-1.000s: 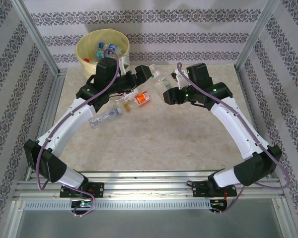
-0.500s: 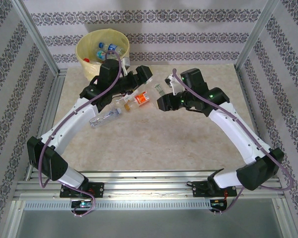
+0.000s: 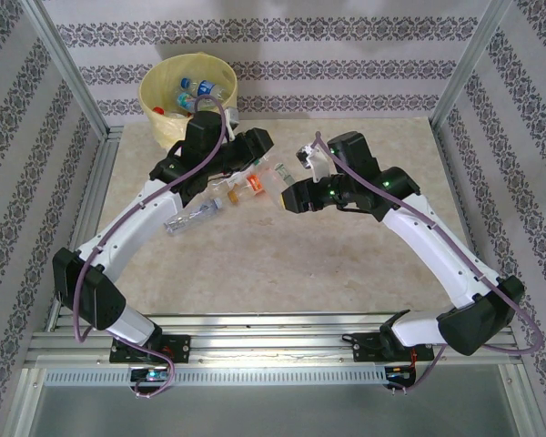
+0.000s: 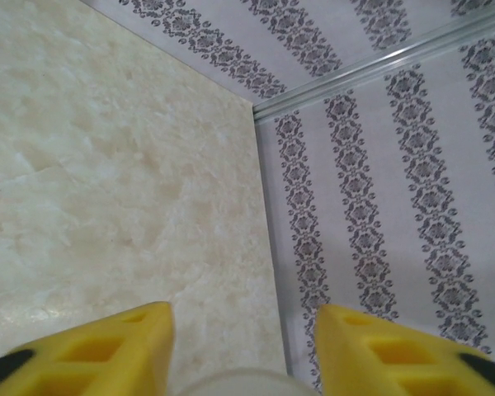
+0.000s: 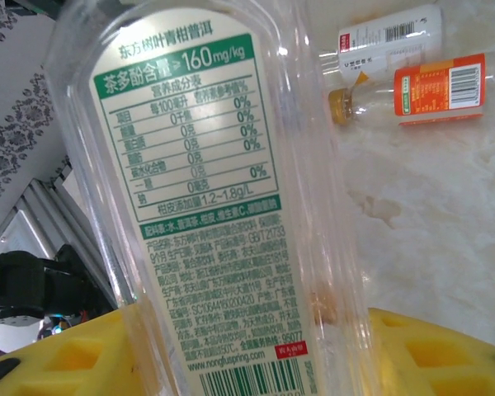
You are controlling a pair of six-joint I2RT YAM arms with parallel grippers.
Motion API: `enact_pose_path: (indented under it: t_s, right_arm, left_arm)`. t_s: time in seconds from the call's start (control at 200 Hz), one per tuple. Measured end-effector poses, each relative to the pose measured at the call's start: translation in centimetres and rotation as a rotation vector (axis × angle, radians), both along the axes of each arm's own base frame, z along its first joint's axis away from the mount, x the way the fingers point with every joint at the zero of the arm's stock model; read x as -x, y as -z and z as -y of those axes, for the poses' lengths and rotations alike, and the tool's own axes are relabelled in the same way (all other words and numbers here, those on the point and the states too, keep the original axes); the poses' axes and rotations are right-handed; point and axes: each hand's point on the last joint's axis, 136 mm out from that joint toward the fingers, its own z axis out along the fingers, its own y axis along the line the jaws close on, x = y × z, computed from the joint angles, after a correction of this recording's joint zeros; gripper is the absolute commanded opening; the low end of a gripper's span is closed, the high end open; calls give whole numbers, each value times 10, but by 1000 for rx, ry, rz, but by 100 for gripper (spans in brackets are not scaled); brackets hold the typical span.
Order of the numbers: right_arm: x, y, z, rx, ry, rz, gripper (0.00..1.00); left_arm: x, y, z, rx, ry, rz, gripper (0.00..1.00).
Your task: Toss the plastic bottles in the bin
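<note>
Marbled table (image 3: 282, 264): right gripper (image 5: 243, 330) clamps a green-labelled bottle (image 5: 198, 165), well right of the bin (image 3: 155, 118); whether the left gripper (image 4: 243, 330), nearer the bin, grips anything I cannot tell. Best let the left gripper close on the bottle, then open the right one.

A cream-yellow bin (image 3: 155, 114) is seen at eleven o'clock; the table (image 3: 346, 264) is marbled beige; the walls (image 4: 412, 165) are banded with dark floral stripes; a green-and-white label is borne by the clear bottle (image 5: 198, 206).
</note>
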Motion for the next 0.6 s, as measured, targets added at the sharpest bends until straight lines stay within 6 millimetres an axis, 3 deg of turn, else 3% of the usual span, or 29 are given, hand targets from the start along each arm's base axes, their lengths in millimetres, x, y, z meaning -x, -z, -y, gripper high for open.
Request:
enact_pose_path:
  t_s: [0.195,0.315,0.6]
  right_arm:
    - [1,2,-1,-8,-2,-10,31]
    - [1,3,-3,-14,-7,-12,45]
    - [0,2,-6,-46,-7,-23,76]
  left_arm:
    - [0,-2,2,-13,9,11,14]
    - [1,-1,1,-27,11,12,0]
    - [2,-8,0,-70,29,52,0]
